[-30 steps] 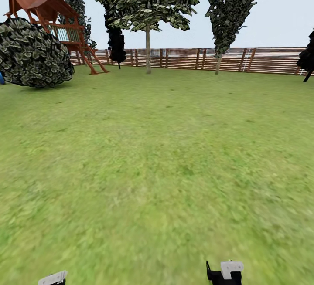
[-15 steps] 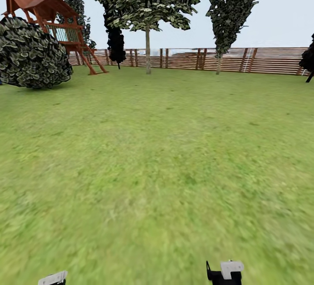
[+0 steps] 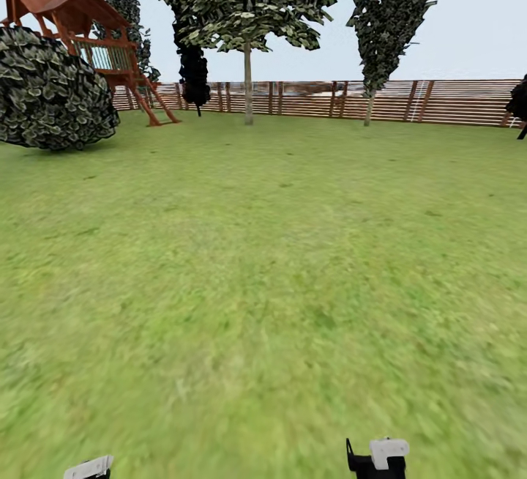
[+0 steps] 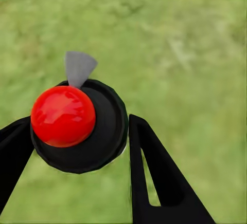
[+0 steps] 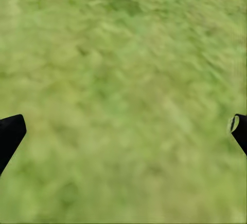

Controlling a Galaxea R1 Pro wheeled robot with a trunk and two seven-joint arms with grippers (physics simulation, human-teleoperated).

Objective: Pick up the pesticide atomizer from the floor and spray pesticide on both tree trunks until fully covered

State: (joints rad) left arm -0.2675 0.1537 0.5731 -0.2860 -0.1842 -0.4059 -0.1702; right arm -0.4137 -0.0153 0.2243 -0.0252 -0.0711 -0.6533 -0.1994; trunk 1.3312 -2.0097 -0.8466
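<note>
A: Nearest? The left gripper point(image 4: 77, 147) pinches the pesticide atomizer point(image 4: 77, 126); the right gripper point(image 5: 123, 131) is spread wide over grass.

B: Beyond, open lawn point(image 3: 278, 259) runs to the fence point(image 3: 439, 102); a tree trunk point(image 3: 248, 83) stands upper centre, a bush point(image 3: 51, 91) upper left.

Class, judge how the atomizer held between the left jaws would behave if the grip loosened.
The atomizer looks round-bodied with a smooth red cap, so it would probably slip and roll. It seems small between the left gripper jaws, likely light. Grass below might stop it.

The left arm's black two-fingered gripper point(image 4: 77, 147) has its jaws squeezed tight. The right arm's black gripper point(image 5: 123, 131) has jaws spread wide apart.
</note>
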